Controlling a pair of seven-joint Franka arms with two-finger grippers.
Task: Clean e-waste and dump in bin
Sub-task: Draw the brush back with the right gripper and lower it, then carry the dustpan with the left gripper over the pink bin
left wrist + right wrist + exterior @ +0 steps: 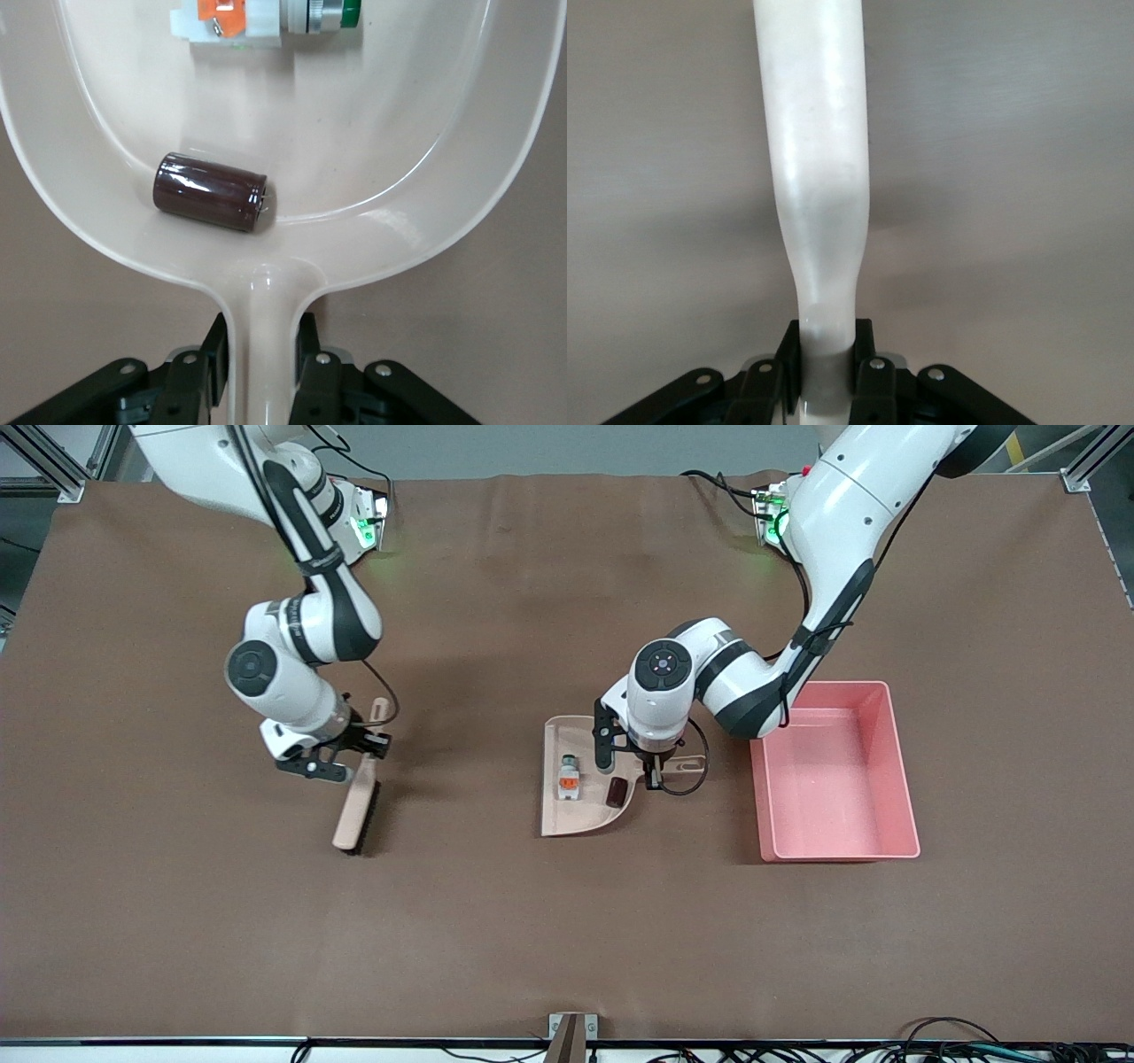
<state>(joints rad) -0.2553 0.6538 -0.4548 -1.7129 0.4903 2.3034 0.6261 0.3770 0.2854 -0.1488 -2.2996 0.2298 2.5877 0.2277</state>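
The e-waste lies in the beige dustpan (567,819) (363,133): a whitish-grey component with green and orange bits (568,777) (266,19) and a small dark maroon block (617,791) (210,191). My left gripper (654,769) (263,354) is shut on the dustpan's handle (263,310), on the side toward the pink bin (895,762). The bin stands beside the dustpan toward the left arm's end of the table, with nothing in it. My right gripper (359,748) (826,363) is shut on the handle of a beige brush (357,810) (819,177), apart from the dustpan toward the right arm's end.
Brown cloth covers the whole table (567,939). The brush's dark bristles point down at the cloth. A small bracket (571,1032) sits at the table edge nearest the front camera.
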